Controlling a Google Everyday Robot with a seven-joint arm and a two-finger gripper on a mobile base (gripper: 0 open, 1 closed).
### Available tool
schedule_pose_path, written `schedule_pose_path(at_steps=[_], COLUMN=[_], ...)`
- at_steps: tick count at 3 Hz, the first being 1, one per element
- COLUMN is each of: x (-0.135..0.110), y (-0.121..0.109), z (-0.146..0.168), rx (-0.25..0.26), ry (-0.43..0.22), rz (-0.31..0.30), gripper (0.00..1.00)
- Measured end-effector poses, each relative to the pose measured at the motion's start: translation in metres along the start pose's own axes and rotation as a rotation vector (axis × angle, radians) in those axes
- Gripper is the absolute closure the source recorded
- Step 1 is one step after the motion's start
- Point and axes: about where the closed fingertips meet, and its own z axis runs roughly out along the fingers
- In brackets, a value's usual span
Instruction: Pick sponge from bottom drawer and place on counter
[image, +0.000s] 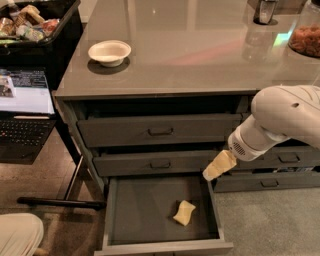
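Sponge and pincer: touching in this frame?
Apart. The camera view shows the pincer near the back right corner of the open bottom drawer, with bare dark drawer floor visible between it and the sponge lying inside.
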Motion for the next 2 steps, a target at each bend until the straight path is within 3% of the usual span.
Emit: schedule_pose_path(at_steps=[1, 2], x=[0.0, -0.001], y=[0.0, -0.002], z=[0.0, 0.02], rx=[0.0, -0.004], ry=[0.0, 0.043], rz=[0.0, 0.036], gripper=[0.0, 0.0])
